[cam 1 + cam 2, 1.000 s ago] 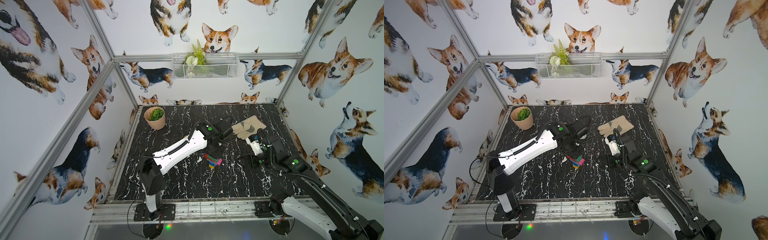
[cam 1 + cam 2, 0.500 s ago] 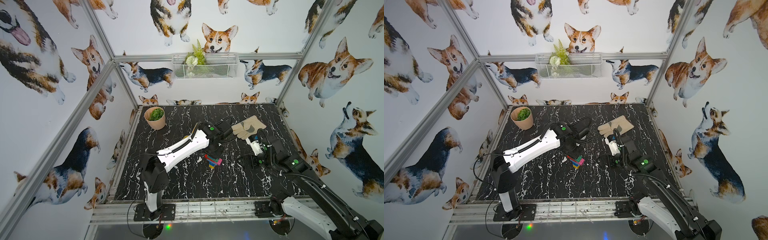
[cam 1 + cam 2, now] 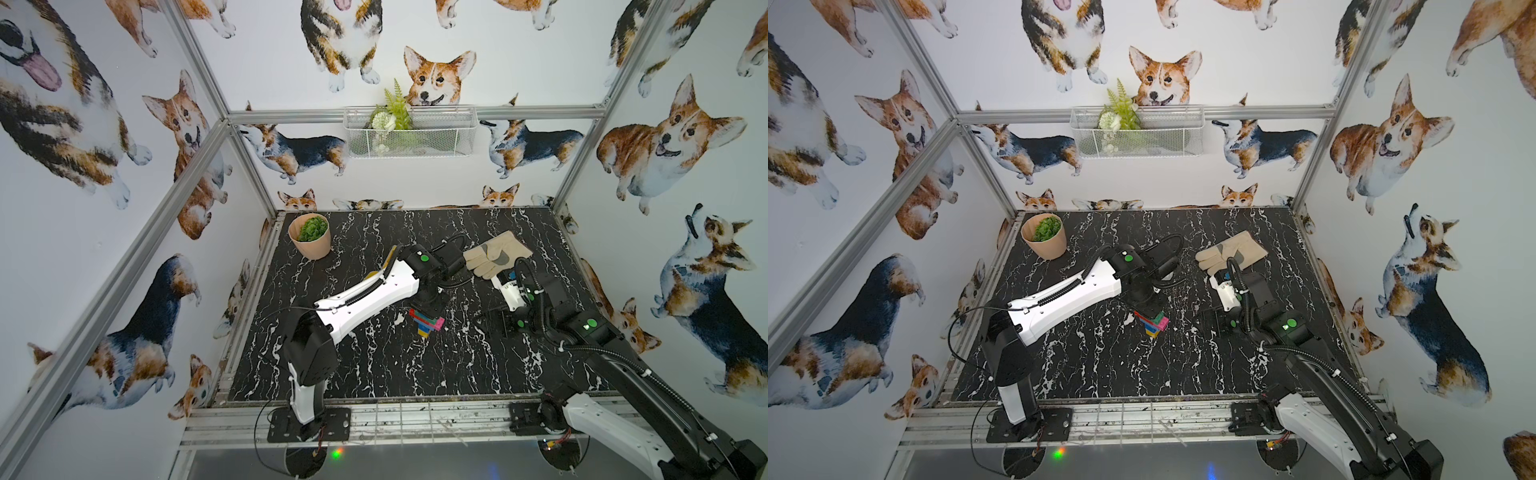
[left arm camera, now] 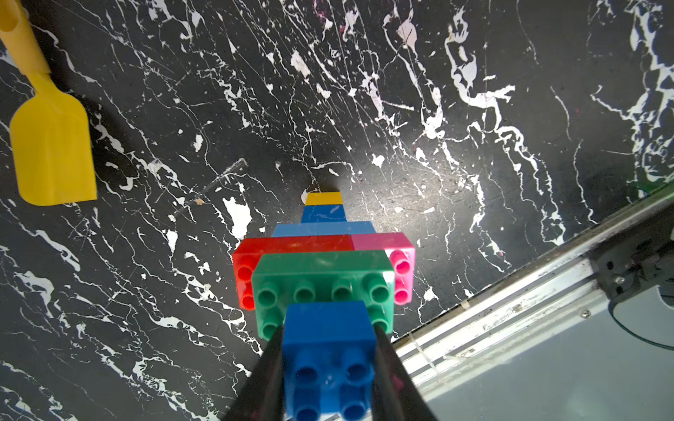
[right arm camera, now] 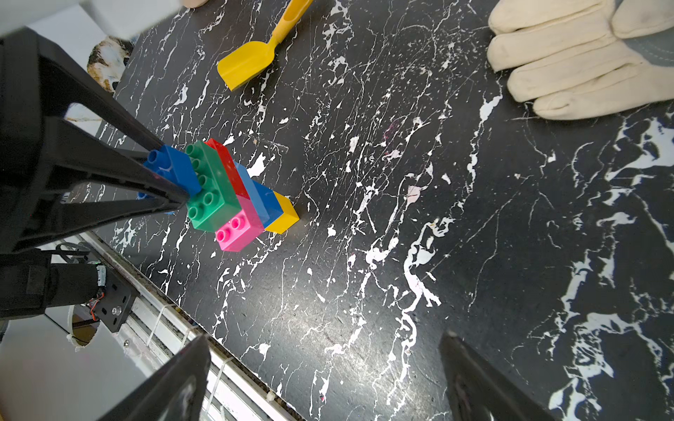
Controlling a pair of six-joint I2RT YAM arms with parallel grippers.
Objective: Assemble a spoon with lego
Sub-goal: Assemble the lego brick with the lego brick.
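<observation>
Blue brick [image 4: 330,368] is clamped onto spoon [image 4: 322,271] by left tool [image 4: 328,337], likely for seating; right tool [image 5: 324,337], at 3 o'clock, is opened wide

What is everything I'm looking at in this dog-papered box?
spoon: one, multicolour bricks, upright mid-table, yellow end down
toy shovel: one, yellow, lying on the table
glove: one, cream, lying at the table's far side
plant pot: one, tan, table's far corner
wire basket: one, white, on the back wall
table: one, black marbled
left pincer: one, black, shut on the spoon's top blue brick
right pincer: one, black, open, apart from the spoon
</observation>
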